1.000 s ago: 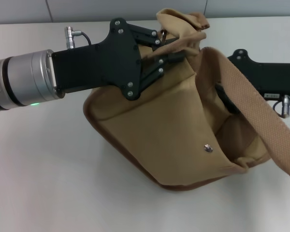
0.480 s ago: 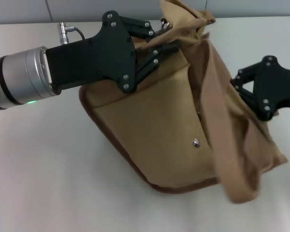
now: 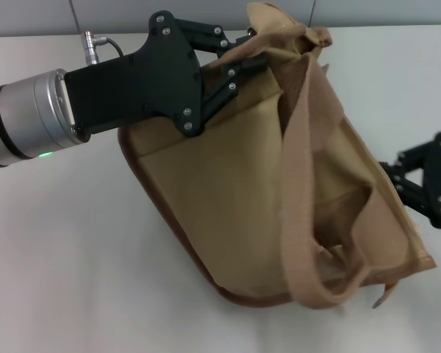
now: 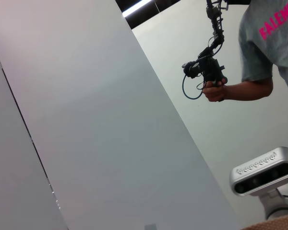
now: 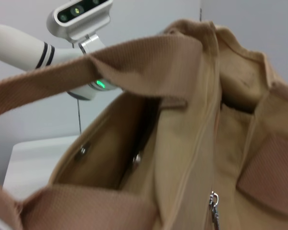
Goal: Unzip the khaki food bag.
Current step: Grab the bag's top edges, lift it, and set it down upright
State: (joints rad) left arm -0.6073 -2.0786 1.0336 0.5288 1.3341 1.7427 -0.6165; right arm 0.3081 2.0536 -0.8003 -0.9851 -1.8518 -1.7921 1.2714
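Khaki food bag [image 3: 242,198]: I see it in the middle of the white table [image 3: 66,265], tipped over on its broad side, its dark brown trimmed base toward the near-left edge and its crumpled top raised at the far end.

Webbing handle [image 3: 300,220]: one strap runs loose across the bag's face from the raised top down to a loop at the near edge; in the right wrist view a second strap [image 5: 101,67] spans the bag's mouth.

Bag mouth: from the right wrist view I look into a gaping opening with a snap stud [image 5: 82,151] on an inner wall.

Zipper pull [image 5: 214,203]: a small metal pull hangs on a seam of tan canvas in the right wrist view; I cannot tell how far the zipper itself is drawn.

Left gripper [image 3: 244,60]: it reaches in from the left at the far side of the table, its black fingers [image 3: 242,71] clamped on a fold of canvas at the bag's upper corner, holding that end up.

Right gripper [image 3: 408,180]: it sits at the right edge of the table, just beside the bag's right side with its fingertips behind the fabric's edge; its fingers are shut.

Left wrist view: I get only wall panels, a person's hand [image 4: 213,90] holding a cabled device, and the camera on the robot's right wrist [image 4: 264,173].
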